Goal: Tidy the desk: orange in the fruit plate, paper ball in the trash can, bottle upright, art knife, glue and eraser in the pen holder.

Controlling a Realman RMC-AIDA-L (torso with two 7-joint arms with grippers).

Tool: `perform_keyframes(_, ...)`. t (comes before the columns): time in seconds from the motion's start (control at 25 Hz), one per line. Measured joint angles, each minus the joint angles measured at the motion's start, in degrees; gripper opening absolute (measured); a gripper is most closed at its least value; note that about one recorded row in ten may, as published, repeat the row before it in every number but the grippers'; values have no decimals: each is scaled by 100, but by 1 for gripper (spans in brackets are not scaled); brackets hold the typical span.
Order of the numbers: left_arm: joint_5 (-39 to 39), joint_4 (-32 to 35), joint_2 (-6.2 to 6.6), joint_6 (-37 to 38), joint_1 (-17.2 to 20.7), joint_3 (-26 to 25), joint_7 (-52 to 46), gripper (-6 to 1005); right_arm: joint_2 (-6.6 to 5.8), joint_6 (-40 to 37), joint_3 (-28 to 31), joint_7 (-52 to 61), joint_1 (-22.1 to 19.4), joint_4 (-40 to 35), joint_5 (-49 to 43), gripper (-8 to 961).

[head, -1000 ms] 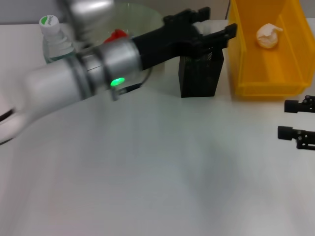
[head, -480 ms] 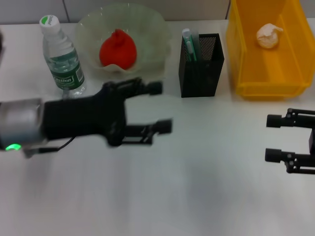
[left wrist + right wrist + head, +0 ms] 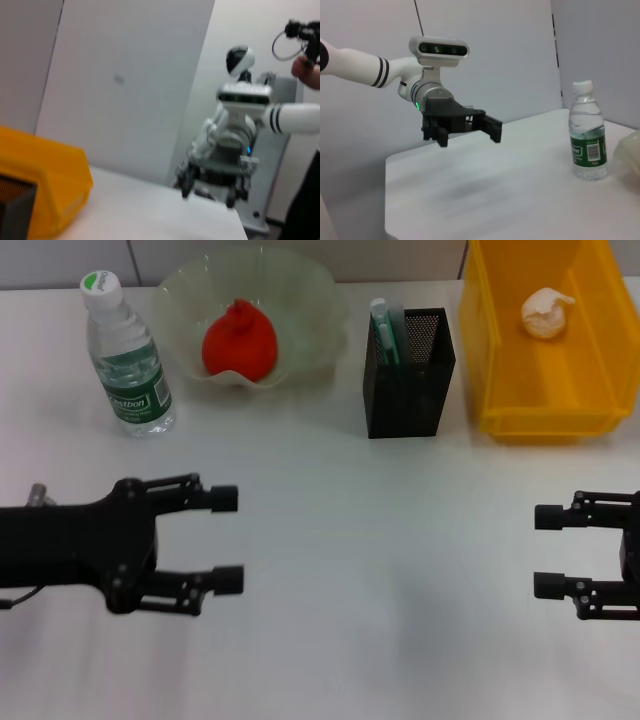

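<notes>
The orange (image 3: 240, 338) lies in the pale-green fruit plate (image 3: 310, 300) at the back. The bottle (image 3: 125, 350) stands upright to its left and also shows in the right wrist view (image 3: 588, 132). The black mesh pen holder (image 3: 410, 380) holds the mint-green art knife (image 3: 383, 335) and a pale stick end beside it. The eraser is out of view. The paper ball (image 3: 546, 312) lies in the yellow trash can (image 3: 540, 410). My left gripper (image 3: 228, 538) is open and empty at the near left. My right gripper (image 3: 548, 551) is open and empty at the near right.
The white table (image 3: 370, 540) spreads between both grippers. The left wrist view shows the trash can (image 3: 45, 180) and the right arm (image 3: 220, 150) farther off. The right wrist view shows the left gripper (image 3: 470, 132) over the table.
My left arm has drawn back from above the pen holder to the near left, open and empty. My right gripper has shifted a little left and nearer.
</notes>
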Motion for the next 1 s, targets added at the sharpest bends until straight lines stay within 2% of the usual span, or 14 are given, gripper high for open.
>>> perform_keyframes(0.08, 0, 0, 0, 0, 0, 0, 0, 868, 1, 0, -6, 9, 19, 26, -1, 693)
perform_keyframes(0.12, 398, -4, 76, 113, 14, -145, -2, 868, 12, 14, -19, 13, 61, 70, -7, 692)
perform_keyframes(0.28, 427, 8, 172, 132, 73, -161, -3, 868, 15, 82, -26, 12, 170, 250, -14, 692)
perform_keyframes(0.44, 482, 4, 294, 150, 209, -180, 47, 868, 14, 545, -217, -29, 460, 620, -47, 692)
perform_keyframes(0.72, 858, -6, 336, 296, 286, -525, 63, 868, 31, 966, -627, 11, 734, 825, -76, 692)
perform_keyframes(1.0, 921, 30, 338, 370, 344, -614, 63, 868, 24, 987, -627, 22, 766, 828, -77, 693)
